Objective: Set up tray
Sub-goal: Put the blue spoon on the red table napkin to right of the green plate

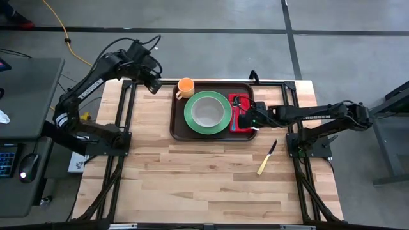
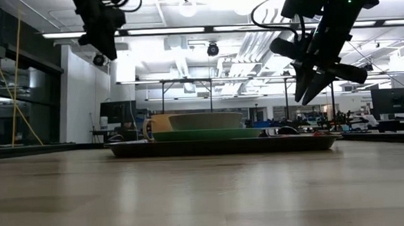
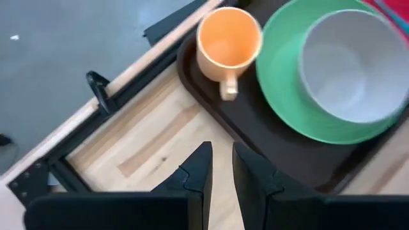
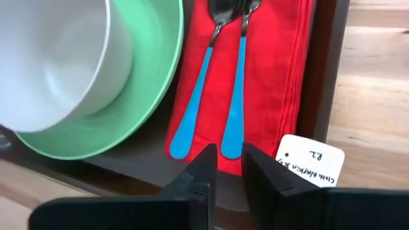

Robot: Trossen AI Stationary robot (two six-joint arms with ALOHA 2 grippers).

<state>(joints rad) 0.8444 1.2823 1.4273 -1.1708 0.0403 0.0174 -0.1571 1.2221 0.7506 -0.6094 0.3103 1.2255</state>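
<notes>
The dark brown tray [image 1: 177, 129] lies at the table's far middle. On it rest a green plate [image 1: 192, 121] with a pale bowl [image 1: 208, 111], an orange cup [image 1: 185, 87] at the far left corner, and a red napkin [image 1: 239, 124] at its right end. Two blue-handled utensils [image 4: 235, 96] lie on the napkin [image 4: 275, 70]. My right gripper [image 1: 251, 119] hangs slightly open above the napkin's near part, clear of the tray [image 2: 224, 146] in the low view. My left gripper [image 1: 154, 84] is partly open, high above the table just left of the cup [image 3: 229, 41].
A knife with a yellow handle [image 1: 266, 158] lies on the bare wood right of the tray, near the right arm's base. A white label [image 4: 310, 160] sticks out from the napkin's corner. The near half of the table [image 1: 204, 185] is bare wood.
</notes>
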